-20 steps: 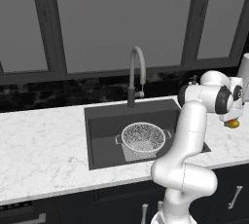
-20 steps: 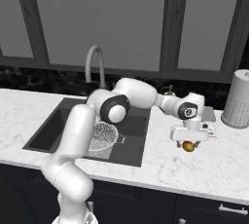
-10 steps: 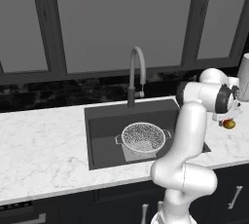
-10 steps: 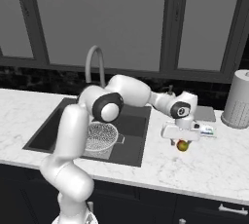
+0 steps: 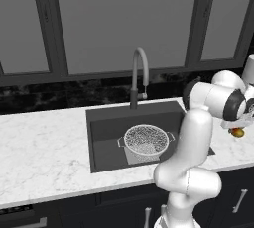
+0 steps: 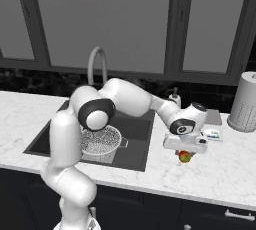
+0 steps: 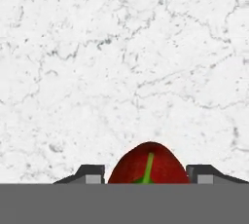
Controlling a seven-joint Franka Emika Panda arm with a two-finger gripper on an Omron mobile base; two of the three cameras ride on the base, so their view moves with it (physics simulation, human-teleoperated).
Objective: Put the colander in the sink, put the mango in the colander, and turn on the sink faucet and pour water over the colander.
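Note:
The red-orange mango [image 7: 148, 167] lies on the white marble counter right of the sink [image 5: 104, 123], also visible as the mango [image 6: 185, 157] and the mango [image 5: 238, 133]. My gripper [image 7: 146, 175] reaches down over it, a dark fingertip [image 7: 90, 174] pressed against each side, so it is shut on the fruit. The gripper [image 6: 185, 153] hangs low over the counter about midway between its front and back edges. The wire-mesh colander [image 5: 146, 139] stands upright in the sink [image 6: 137, 154], seen again as the colander [image 6: 100, 141]. The gooseneck faucet [image 5: 140, 68] rises behind the basin; no water runs.
A grey cylindrical canister [image 6: 245, 101] stands on the counter at the far right. A white soap pump [image 6: 175, 95] sits behind the sink's right corner. A small white packet [image 6: 212, 134] lies just behind the gripper. Dark windows back the counter.
The hand has dropped onto the mango and the fingers have closed in from wide open against its sides. The colander has not moved.

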